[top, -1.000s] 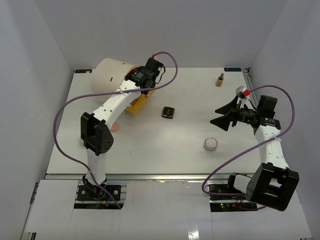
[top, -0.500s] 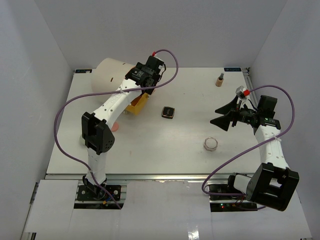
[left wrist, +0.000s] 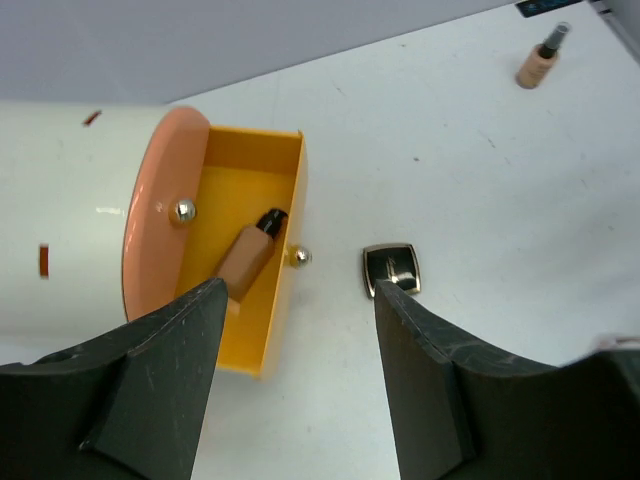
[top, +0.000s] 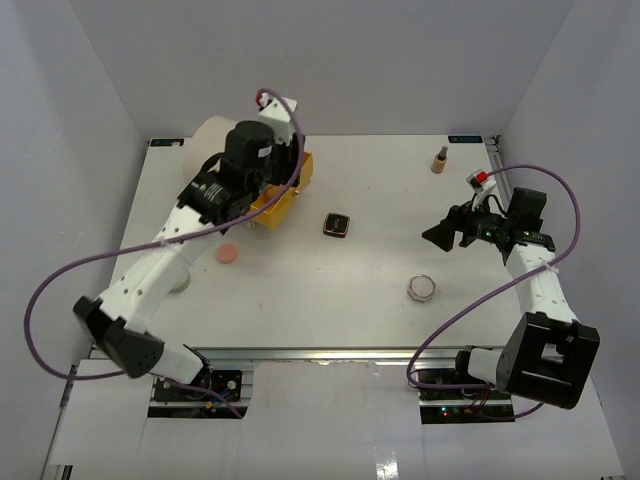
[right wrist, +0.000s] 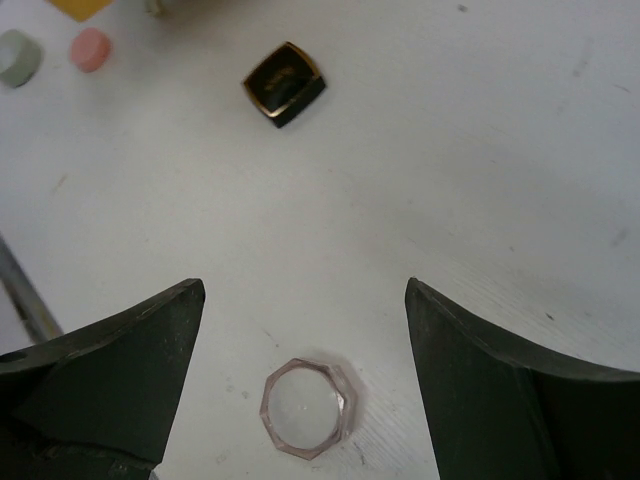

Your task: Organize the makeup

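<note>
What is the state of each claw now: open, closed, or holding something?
Left claw: open, holding nothing.
Right claw: open, holding nothing.

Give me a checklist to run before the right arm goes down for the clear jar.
1. Right gripper open and empty: ok.
2. Clear jar centred between its fingers in the wrist view: ok.
3. Nothing crowding the jar; the compact lies well apart: ok.
4. Left gripper open, over the yellow drawer, far from the jar: ok.
5. Drawer open, with room beside the tan bottle in it: ok.
6. Height of the gripper above the jar: well clear.
</note>
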Robot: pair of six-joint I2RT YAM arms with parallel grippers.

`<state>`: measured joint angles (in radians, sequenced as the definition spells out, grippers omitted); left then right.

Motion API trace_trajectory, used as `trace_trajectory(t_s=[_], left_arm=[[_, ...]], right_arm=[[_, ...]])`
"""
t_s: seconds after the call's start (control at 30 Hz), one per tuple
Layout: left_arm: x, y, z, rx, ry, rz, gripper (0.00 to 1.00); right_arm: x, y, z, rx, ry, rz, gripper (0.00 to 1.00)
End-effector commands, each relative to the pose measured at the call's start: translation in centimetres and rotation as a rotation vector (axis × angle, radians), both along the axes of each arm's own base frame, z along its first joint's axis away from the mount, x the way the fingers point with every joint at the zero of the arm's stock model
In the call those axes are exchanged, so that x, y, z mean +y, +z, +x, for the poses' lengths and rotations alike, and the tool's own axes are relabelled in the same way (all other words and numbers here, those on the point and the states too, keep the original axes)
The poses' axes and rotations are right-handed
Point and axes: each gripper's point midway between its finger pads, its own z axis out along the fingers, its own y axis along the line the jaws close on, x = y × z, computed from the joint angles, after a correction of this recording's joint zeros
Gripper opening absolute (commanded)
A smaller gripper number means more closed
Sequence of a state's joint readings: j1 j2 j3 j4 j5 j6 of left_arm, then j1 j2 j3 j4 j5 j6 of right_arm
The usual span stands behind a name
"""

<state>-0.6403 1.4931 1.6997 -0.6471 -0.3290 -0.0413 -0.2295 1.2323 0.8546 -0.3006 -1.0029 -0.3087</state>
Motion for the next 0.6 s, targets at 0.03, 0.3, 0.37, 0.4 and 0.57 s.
trace_trajectory(t_s=[0.03,0.3,0.37,0.4,0.57], left_arm=[[-0.5,-1.6,-6.0,0.016,-0.152,-0.25,0.71],[1.9,-6.4,-12.1,-0.019,-0.23,-0.37,0.73],[2.6,-7.1,-12.9,-0.034,-0.226,-0.375,0.74],[2.9,-7.4,-13.1,-0.038,-0.221,-0.376,0.75],[3.9,-7.3,-13.8,-0.079,-0.202,-0.392,0.78]], right_arm=[[-5.6,0.9,7.9,0.021,-0.521,-0.185,0.89],[-7.1,-0.2,16.1,-0.082,-0.664,-0.276,0.93],[-7.3,-0.9,18.4,-0.13,-0.644,-0.301,0.94],[-7.4,-0.9,19.8,-0.152,-0.636,-0.312,0.94],[-8.0,-3.4,26.3,-0.142,-0.607,-0.362,0.94]])
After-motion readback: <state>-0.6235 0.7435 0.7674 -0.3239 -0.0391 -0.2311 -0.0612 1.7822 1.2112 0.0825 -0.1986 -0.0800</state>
